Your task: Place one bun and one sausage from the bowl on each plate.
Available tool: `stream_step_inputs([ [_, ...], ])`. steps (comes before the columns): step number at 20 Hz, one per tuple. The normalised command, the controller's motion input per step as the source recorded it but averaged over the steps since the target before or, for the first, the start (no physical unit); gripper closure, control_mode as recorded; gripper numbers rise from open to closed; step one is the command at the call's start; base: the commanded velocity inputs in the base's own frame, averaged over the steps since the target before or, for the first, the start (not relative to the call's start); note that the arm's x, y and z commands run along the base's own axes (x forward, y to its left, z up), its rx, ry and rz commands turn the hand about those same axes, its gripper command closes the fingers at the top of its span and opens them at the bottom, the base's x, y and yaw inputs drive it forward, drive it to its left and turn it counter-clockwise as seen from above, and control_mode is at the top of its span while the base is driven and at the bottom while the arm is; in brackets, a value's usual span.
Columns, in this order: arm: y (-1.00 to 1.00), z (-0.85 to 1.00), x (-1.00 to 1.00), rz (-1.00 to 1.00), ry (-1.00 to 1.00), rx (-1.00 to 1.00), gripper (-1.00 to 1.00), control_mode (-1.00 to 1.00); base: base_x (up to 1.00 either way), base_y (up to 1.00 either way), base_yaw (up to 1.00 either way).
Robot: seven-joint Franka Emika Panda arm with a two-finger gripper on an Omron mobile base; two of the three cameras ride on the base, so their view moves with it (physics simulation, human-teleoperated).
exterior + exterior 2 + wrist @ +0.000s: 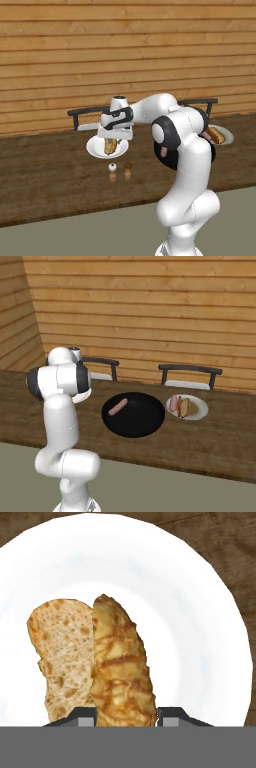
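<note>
Gripping a split golden-tan hot-dog bun (120,672) between my jaws, I hold it over a round glossy white plate (200,612) on the wooden worktop (45,175).

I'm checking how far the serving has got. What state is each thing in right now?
Bun in the jaws: gripped, over the left plate.
Left plate: no sausage on it.
Right plate: holds a bun and a sausage.
Bowl: one sausage left inside.
Gripper: shut on the bun.
</note>
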Motion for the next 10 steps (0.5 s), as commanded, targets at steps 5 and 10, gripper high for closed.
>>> stream_step_inputs([
  [5,0.00,0.00,0.00,0.00,0.00,0.00,-1.00,-1.00,0.00,0.00,0.00],
  [10,0.00,0.00,0.00,0.00,0.00,0.00,-1.00,-1.00,0.00,0.00,0.00],
])
